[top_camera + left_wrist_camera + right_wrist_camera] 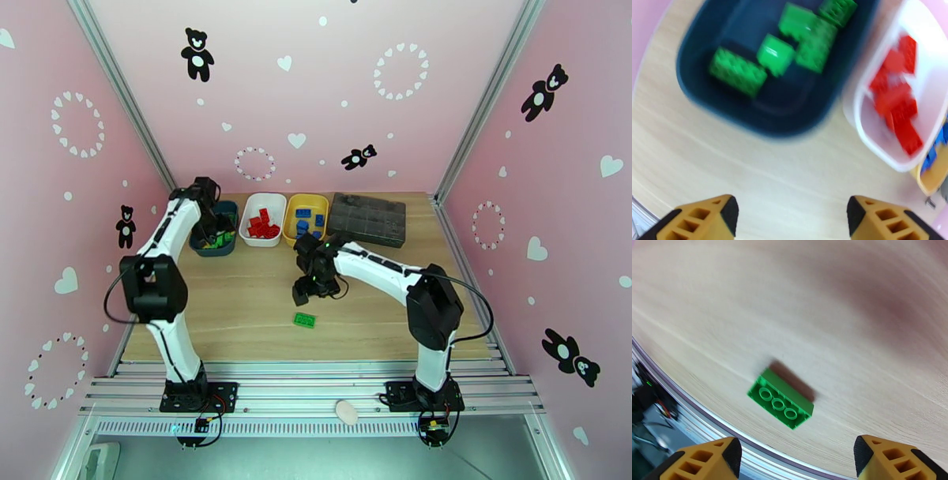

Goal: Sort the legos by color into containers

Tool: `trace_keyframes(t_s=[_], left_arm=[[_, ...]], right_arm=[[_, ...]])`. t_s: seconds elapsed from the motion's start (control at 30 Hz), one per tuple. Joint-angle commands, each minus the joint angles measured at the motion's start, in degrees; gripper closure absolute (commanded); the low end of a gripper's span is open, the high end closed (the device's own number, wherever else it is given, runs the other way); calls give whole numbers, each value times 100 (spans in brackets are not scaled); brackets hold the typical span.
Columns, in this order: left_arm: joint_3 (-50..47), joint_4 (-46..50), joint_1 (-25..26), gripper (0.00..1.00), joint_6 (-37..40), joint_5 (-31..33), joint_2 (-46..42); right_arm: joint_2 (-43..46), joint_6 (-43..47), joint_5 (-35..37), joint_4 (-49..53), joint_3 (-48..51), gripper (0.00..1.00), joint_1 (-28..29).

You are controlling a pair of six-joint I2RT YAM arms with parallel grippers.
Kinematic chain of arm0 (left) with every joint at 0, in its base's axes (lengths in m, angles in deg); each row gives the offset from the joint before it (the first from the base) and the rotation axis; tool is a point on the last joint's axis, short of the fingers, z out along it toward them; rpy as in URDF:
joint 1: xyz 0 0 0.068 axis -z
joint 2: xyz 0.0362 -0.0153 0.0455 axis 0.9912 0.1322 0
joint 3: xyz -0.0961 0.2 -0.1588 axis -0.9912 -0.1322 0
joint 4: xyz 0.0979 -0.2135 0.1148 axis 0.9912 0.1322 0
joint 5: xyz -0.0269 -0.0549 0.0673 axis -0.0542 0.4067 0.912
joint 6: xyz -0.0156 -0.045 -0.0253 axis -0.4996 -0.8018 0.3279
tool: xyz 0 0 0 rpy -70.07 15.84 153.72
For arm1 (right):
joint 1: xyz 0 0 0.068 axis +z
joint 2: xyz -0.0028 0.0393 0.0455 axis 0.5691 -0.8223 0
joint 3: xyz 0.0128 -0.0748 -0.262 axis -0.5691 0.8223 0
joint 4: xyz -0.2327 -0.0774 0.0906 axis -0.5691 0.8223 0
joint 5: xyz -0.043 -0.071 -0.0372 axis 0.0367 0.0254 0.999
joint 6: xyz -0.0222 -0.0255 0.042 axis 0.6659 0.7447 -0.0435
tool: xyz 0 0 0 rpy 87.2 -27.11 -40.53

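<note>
Left fingers [707, 215] open, empty, by the dark teal plastic tray [703, 90] holding green bricks [736, 71], tabletop [237, 300] far-left corner. Right fingers [884, 457] open above lone green studded plastic brick [781, 399], near the tabletop's near edge.

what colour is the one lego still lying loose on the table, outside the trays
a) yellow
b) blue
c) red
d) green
d: the lone brick on the wooden table is green, lying with its hollow underside up.
</note>
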Motion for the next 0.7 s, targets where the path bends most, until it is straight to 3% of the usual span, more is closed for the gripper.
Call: trace_keyframes(t_s=[0.0,0.2,0.67], left_arm=[[-1151,-706,139,19,-759,-501,-751],[-3136,-1656,460,17,-1725,-1014,-1782],[-4329,-1842,556,14,-2068,-1248,-2452]], right_arm=[[171,343,464,331,111,19,278],[-63,370,834,389,285,19,699],[-655,26,1023,70,409,23,718]])
